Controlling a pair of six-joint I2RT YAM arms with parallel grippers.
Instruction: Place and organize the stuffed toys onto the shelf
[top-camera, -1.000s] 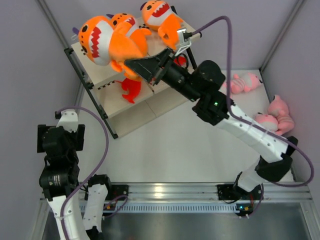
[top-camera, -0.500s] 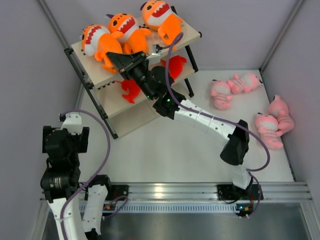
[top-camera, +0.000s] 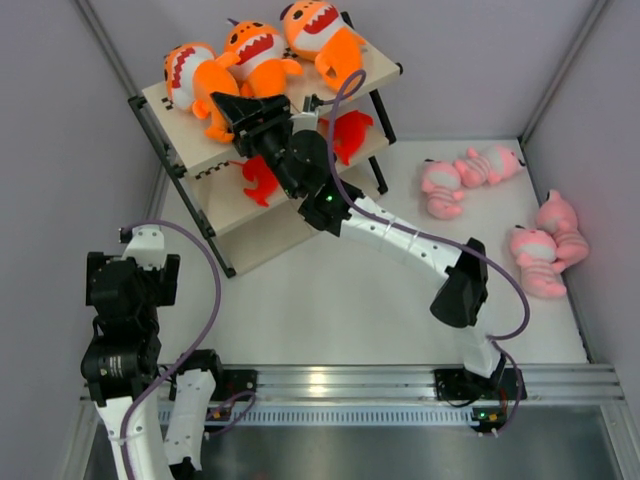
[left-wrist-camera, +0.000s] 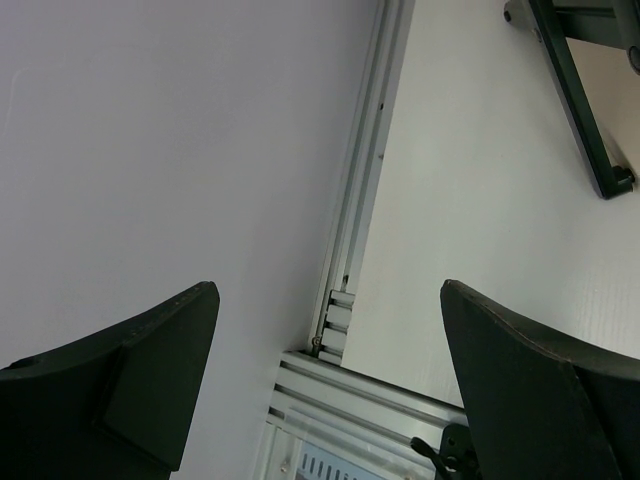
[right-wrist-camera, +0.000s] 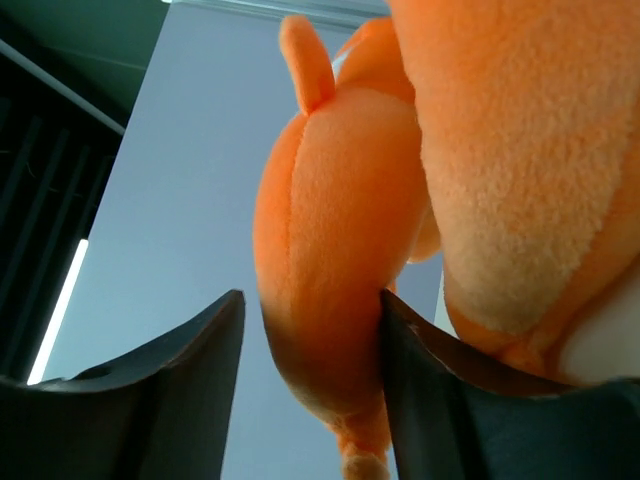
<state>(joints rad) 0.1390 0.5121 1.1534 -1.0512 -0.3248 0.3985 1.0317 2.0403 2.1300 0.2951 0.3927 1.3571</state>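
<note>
The right gripper (right-wrist-camera: 312, 330) is up at the top board of the shelf (top-camera: 375, 62). Its 2 fingers (right-wrist-camera: 150, 400) sit close on each side of a soft orange lump. The lump looks loose between them. I think it is the back end of the left shark (top-camera: 190, 72), which is the one right beside the gripper in the top view.

The middle shark (top-camera: 255, 48) and the right shark (top-camera: 320, 35) lie on the same board. 2 red sharks (top-camera: 262, 180) are on the board below. 4 pink toys (top-camera: 440, 190) lie on the table (top-camera: 350, 300), well apart from the shelf.

The left gripper (left-wrist-camera: 330, 380) is wide open and holds nothing. It hangs well above the left side of the table.

These toys look light, soft and squashy. They are fuzzy, so they should not slip much, and they will not break. A round body is likely too fat for the fingers. A thin part is the best place to grab, like a fin, a tail, an ear or a leg. A toy held that way will hang and flop, and it may tip when let go.
</note>
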